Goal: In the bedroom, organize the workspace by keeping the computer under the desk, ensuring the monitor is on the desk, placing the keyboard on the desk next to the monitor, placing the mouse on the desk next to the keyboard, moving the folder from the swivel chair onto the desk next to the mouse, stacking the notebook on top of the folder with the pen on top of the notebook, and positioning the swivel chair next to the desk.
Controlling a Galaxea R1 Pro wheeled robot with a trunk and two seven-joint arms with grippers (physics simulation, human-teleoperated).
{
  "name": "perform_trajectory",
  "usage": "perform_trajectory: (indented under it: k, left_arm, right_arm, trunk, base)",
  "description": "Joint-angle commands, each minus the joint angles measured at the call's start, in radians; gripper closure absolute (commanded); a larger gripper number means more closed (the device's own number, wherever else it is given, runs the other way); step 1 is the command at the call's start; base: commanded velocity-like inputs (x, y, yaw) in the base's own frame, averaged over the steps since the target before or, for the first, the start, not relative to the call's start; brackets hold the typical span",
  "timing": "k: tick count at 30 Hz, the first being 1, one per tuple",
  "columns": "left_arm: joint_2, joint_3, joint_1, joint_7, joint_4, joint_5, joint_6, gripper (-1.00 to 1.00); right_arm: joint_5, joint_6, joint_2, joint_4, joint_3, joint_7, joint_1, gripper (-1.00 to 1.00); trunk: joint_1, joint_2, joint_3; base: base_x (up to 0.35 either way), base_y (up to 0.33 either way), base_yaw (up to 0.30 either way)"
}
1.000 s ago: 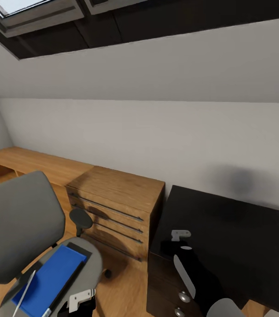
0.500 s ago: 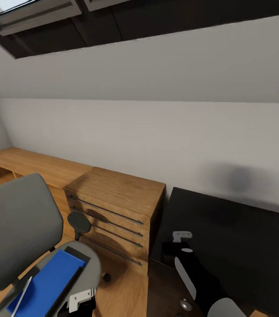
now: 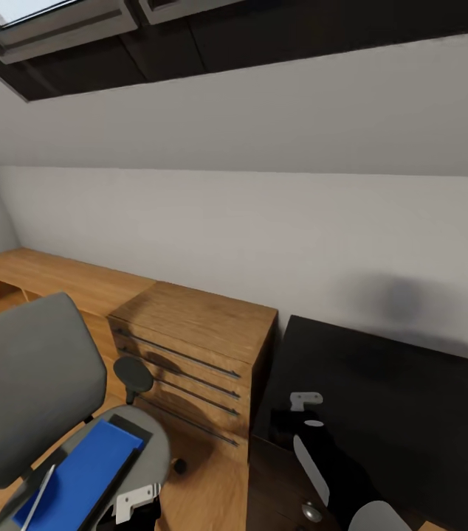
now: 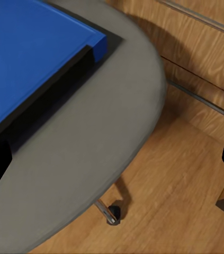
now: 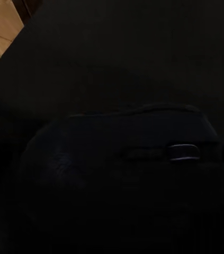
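Right gripper [image 3: 302, 413]: over the near corner of the desk [image 3: 411, 398]; black arm, white bracket at the wrist. Fingers hidden in the dark, so I cannot tell how far apart they stand.
Mouse [image 5: 122, 174]: dark rounded body with a pale scroll wheel, seen in the right wrist view just ahead of the gripper, lying on the black desk top. Contact or grasp cannot be judged.
Left gripper [image 3: 136, 504]: at the front rim of the swivel chair [image 3: 35, 383] seat; jaws apart, nothing between them, black tips at both sides of the left wrist view.
Folder [image 4: 27, 58]: flat, bright blue, lying on the chair seat, just beyond the left gripper, not touched.
Notebook [image 4: 53, 100]: cannot be made out.
Pen [image 3: 38, 495]: thin pale stick, lying on the folder.
Wooden drawer unit [image 3: 190, 354]: between chair and desk, against the wall.
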Motion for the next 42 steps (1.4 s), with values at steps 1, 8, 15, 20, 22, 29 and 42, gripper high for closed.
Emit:
perform_trajectory:
  k: [1, 8, 15, 20, 22, 29, 42]
  left_arm:
    - [0.001, -0.004, -0.001, 0.006, 0.0, 0.01, -0.004, -1.0]
    - [0.001, -0.004, -0.001, 0.006, 0.001, 0.01, -0.004, -1.0]
    - [0.001, -0.004, -0.001, 0.006, 0.001, 0.01, -0.004, -1.0]
    - [0.0, -0.004, -0.001, 0.007, 0.002, 0.011, -0.003, -1.0]
    - [0.0, -0.004, -0.001, 0.007, 0.002, 0.011, -0.003, -1.0]
    - [-0.002, -0.004, -0.001, 0.007, 0.002, 0.011, -0.003, -1.0]
    - [-0.001, -0.004, -0.001, 0.006, 0.003, 0.012, -0.003, -1.0]
  right_arm:
    - [-0.011, 0.003, -0.001, -0.003, 0.004, -0.01, 0.0, -1.0]
    - [-0.011, 0.002, -0.001, -0.006, 0.004, -0.01, 0.0, -1.0]
    - [-0.011, 0.002, -0.001, -0.006, 0.004, -0.01, -0.001, -1.0]
    - [-0.012, 0.002, -0.001, -0.042, 0.004, -0.012, 0.0, -1.0]
    - [-0.012, 0.003, -0.002, -0.09, 0.005, -0.015, 0.001, -1.0]
    - [-0.017, 0.015, -0.004, -0.269, 0.006, -0.02, 0.033, -1.0]
    - [-0.042, 0.017, 0.0, -0.404, 0.006, -0.022, 0.085, -1.0]
  trunk:
    - [-0.004, 0.007, 0.002]
    - [-0.031, 0.056, 0.024]
    - [-0.058, 0.105, 0.046]
    - [-0.077, 0.14, 0.062]
    - [-0.084, 0.154, 0.068]
    - [-0.111, 0.203, 0.09]
    - [-0.161, 0.294, 0.131]
  base:
    - [0.0, 0.0, 0.0]
    - [0.0, 0.0, 0.0]
    - [0.0, 0.0, 0.0]
    - [0.0, 0.0, 0.0]
    - [0.0, 0.0, 0.0]
    - [-0.012, 0.0, 0.0]
    - [-0.279, 0.0, 0.0]
